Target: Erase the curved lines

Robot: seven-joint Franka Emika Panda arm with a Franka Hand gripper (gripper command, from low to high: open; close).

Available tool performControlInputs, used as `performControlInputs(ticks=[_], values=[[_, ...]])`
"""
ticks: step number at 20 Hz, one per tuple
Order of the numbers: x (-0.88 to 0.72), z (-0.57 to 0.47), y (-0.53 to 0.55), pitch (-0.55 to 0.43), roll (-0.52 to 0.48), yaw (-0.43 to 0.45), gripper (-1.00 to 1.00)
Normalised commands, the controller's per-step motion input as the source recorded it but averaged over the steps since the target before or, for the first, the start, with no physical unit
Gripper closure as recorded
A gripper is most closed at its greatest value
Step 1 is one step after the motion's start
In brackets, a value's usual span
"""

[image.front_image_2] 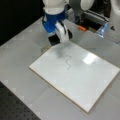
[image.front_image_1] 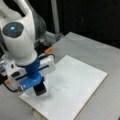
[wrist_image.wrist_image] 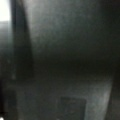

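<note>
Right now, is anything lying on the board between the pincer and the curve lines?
Nothing visible does. In both front views the pincer sits over the white board near one corner, with only bare board between it and the curve lines, which look whole. The wrist view shows only dark blur.

arm [image.front_image_1: 18, 42]: white shell, glowing blue disc | wrist: blue collar | hand [image.front_image_1: 40, 89]: black tip
</note>
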Motion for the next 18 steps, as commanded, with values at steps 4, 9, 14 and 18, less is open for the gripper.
performControlInputs(ticks=[4, 9, 14, 18], values=[[-0.19, -0.33, 0.23, -0.259, -0.060, -0.271, 1.00], [-0.11, -0.38, 0.20, -0.262, -0.046, -0.210, 1.00], [-0.06, -0.26, 0.17, -0.223, 0.050, -0.186, 1.00], [-0.08, -0.13, 0.10, -0.185, 0.121, -0.144, 1.00]])
